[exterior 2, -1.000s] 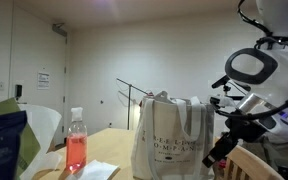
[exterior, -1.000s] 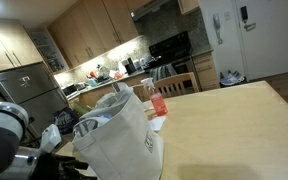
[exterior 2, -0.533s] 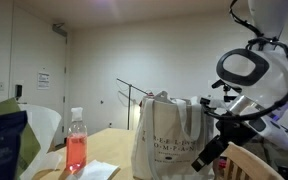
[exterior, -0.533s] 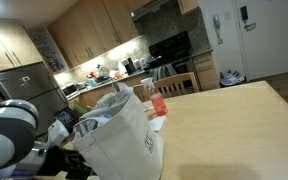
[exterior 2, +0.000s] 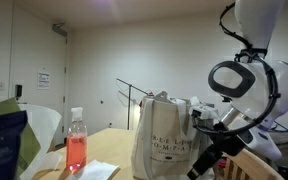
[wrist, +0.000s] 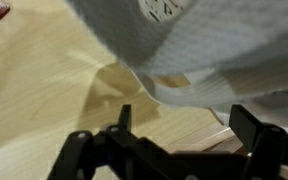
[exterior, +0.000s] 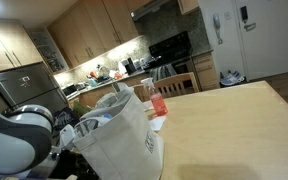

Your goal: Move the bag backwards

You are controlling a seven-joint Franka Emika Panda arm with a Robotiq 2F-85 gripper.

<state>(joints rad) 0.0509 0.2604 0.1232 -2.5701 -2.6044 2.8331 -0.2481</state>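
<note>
The claw stands with its fingers wide apart and nothing between them, low over the pale wooden surface. The bag is right in front of it and looms over the fingertips. That placement suggests an approach to the tote's lower side, either to grip the cloth or to push it, since the job is to shift the bag backwards. In an exterior view the claw sits at the bag's side near its base, with the arm bent down behind it. The bottle of red liquid stands on the far side of the bag from the claw, well apart from it and out of the likely path. Whether the fingers touch the fabric cannot be told: the wrist picture is blurred and the cloth fills its top edge. In an exterior view the arm's own bulk and the bag hide the claw, and the bag's contents are partly visible.
</note>
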